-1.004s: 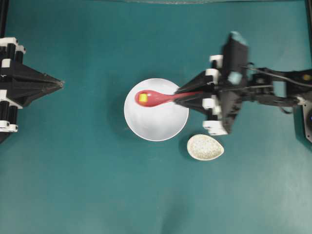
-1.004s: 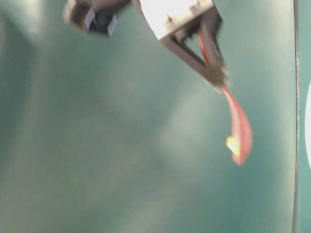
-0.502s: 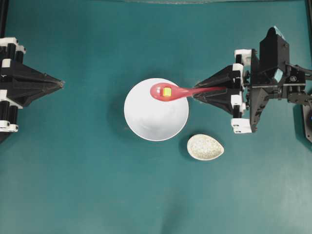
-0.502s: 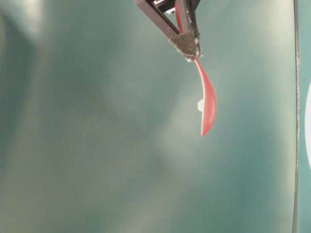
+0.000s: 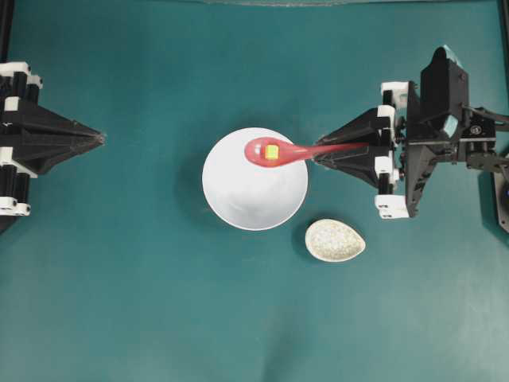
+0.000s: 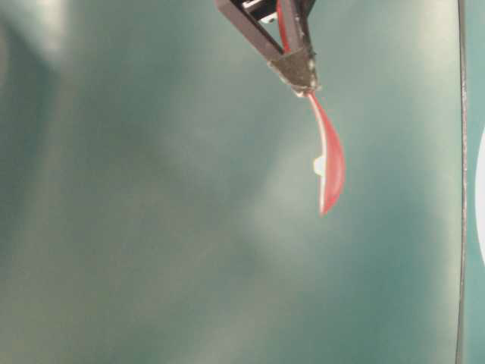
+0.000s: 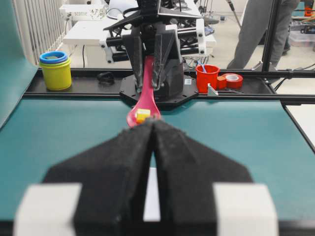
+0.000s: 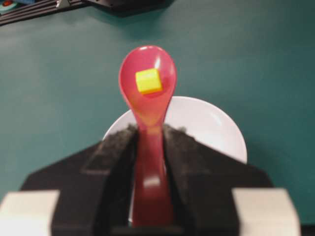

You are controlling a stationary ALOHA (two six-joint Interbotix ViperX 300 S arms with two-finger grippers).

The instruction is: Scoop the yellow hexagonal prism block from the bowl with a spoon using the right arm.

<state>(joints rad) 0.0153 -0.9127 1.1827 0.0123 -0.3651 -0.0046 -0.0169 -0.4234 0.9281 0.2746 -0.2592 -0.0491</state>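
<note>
The white bowl [image 5: 254, 187] stands in the middle of the teal table; it also shows in the right wrist view [image 8: 211, 123]. My right gripper [image 5: 318, 153] is shut on the handle of the red spoon [image 5: 262, 151] and holds it level above the bowl's far half. The yellow block [image 5: 272, 151] lies in the scoop, lifted clear of the bowl; it also shows in the right wrist view [image 8: 148, 81] and the left wrist view [image 7: 143, 115]. The spoon hangs in the table-level view [image 6: 330, 163]. My left gripper [image 5: 99, 138] is shut and empty, far left of the bowl.
A small speckled egg-shaped dish [image 5: 335, 239] sits just right of and nearer than the bowl. In the left wrist view, yellow and blue cups [image 7: 55, 69], a red cup [image 7: 206, 77] and red tape [image 7: 231, 80] stand beyond the table's far edge.
The spoon with the block came up out of the bowl and drew right toward the rim a second ago. Over the last half second it has hardly moved. The left arm is still.
</note>
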